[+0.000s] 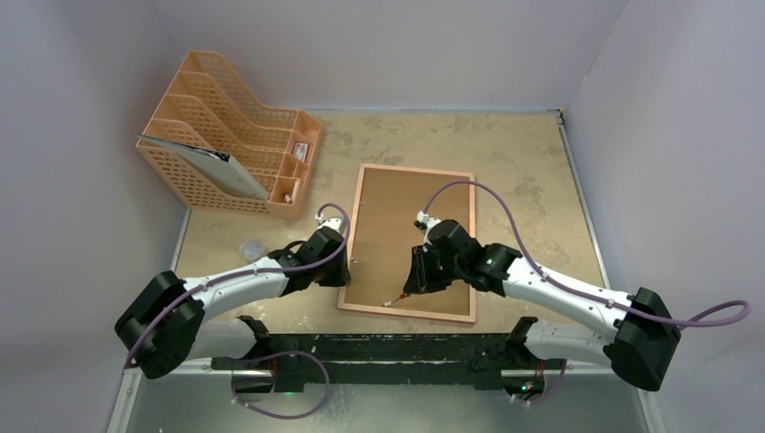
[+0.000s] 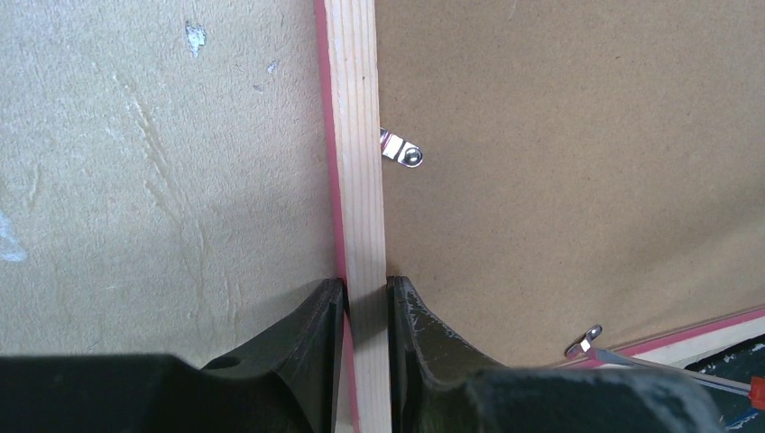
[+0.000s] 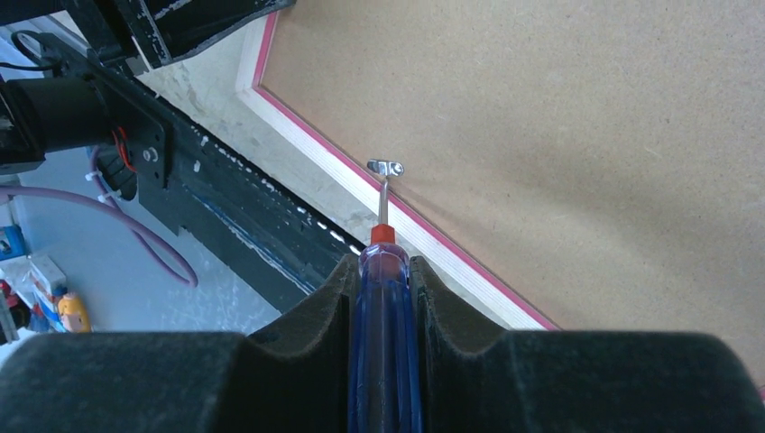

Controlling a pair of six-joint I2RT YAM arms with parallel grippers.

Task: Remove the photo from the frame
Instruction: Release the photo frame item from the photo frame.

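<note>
Now: bracing and unclipping

The thin pink-red picture frame (image 1: 355,207) is lying face down on the table (image 1: 523,171), brown fibreboard back (image 1: 397,207) up, so the photo is hiding beneath, unseen. The left hand (image 2: 365,290) is pinching the 9 o'clock rail, probably bracing it. The right hand (image 3: 383,271) is gripping a blue-handled screwdriver (image 3: 383,352), tip meeting the small metal clip (image 3: 385,168) at 6 o'clock, likely to swivel it aside.

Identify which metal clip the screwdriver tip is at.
The clip on the frame's near rail, right at the screwdriver's tip. Another clip sits on the left rail, with no tool near it.
</note>
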